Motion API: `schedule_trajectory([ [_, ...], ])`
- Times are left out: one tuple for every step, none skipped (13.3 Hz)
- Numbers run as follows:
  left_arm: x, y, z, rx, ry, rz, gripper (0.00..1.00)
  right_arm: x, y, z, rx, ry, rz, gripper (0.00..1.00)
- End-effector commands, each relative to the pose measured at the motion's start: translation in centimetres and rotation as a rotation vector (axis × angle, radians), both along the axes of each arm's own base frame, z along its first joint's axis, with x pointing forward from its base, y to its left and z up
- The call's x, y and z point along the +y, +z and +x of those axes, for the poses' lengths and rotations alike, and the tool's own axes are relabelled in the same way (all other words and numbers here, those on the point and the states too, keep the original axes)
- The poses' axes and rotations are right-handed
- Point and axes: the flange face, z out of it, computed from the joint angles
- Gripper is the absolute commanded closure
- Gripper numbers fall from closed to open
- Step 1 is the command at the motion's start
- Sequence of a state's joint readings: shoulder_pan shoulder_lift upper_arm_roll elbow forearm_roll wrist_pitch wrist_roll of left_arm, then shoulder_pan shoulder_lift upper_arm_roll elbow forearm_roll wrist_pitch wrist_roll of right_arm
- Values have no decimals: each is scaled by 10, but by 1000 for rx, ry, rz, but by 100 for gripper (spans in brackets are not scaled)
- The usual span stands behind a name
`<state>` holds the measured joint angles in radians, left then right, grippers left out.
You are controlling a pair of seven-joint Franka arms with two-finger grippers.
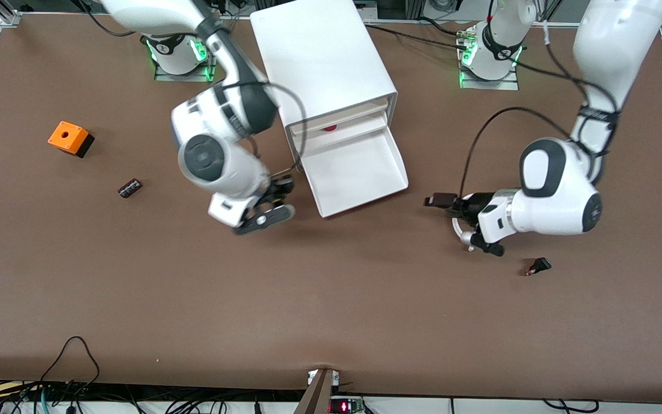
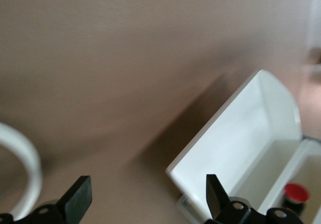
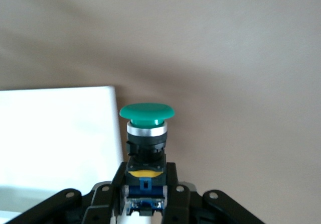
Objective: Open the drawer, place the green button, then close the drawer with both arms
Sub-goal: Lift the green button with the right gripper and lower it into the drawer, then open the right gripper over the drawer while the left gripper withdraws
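**A:** What does each end effector hold?

**B:** Your right end effector (image 3: 145,196) is clamped on the small cylindrical push-button with a round green cap (image 3: 146,133), over the brown desk (image 1: 331,310) just beside the pulled-out middle white plastic tray drawer (image 1: 360,169). Your left end effector (image 2: 145,196) has its fingers (image 2: 77,199) spread wide and holds nothing; it is over the desk near the drawer, toward the left arm's end.

**A:** And the surface?

**B:** You see the big white box cabinet (image 1: 322,54) between the arm bases. An orange cube with a hole (image 1: 68,138) and a small black rectangular component (image 1: 130,188) lie toward the right arm's end; cables run along the desk's near edge.
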<state>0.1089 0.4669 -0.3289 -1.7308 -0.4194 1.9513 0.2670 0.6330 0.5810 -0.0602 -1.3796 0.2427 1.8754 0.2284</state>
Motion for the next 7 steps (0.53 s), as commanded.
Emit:
schedule_trajectory([
  [31,68,-1,-49,-80,181,0,71,-11,-50,27,-83,-37,100],
  [43,93,4,-45,-103,217,0,89,-21,-59,11,-135,-33,100],
  [53,114,8,-51,-128,274,0,106,-27,-70,-4,-151,-29,100],
  [73,134,14,-62,-110,322,0,115,-34,-78,-2,-148,-35,100],
  [91,145,16,-38,-38,353,0,122,-37,-85,0,-145,-38,100],
  [111,156,18,-16,54,392,0,124,-40,-84,-8,-152,-34,100],
  [121,163,17,7,102,430,0,126,-44,-85,-16,-151,-30,100],
])
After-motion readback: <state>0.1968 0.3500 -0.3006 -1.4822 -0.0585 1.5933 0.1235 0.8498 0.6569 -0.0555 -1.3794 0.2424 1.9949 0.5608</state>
